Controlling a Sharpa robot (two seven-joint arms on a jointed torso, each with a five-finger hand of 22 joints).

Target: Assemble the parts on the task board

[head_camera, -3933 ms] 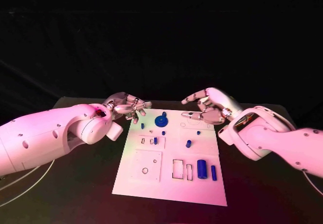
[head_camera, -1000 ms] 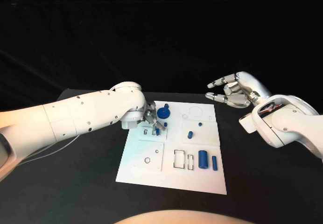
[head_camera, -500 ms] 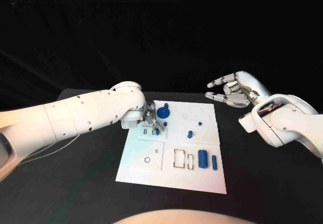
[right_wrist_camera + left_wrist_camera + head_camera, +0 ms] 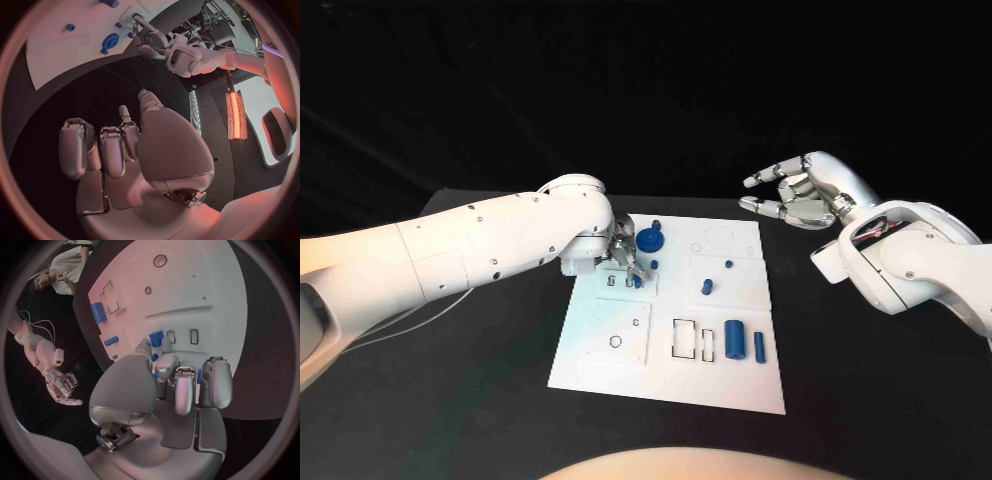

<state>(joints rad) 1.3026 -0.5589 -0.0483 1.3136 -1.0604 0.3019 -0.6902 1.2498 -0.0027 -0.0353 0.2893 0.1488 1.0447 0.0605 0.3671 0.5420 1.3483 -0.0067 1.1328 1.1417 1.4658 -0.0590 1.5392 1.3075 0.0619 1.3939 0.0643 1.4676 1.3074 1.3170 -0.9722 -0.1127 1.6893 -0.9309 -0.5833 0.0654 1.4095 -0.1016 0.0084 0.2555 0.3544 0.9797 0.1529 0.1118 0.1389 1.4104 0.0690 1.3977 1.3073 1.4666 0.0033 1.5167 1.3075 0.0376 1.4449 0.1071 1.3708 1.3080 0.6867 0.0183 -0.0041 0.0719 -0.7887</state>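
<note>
Left hand down on the task board, fingertips pinching a small blue peg beside two rectangular slots. Right hand idle, fingers apart, off-board. Step: seating peg; next needs alignment over its slot.

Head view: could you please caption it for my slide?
Left hand works a small blue part on the task board; right hand hovers open.

Right hand empty, off task board
</note>
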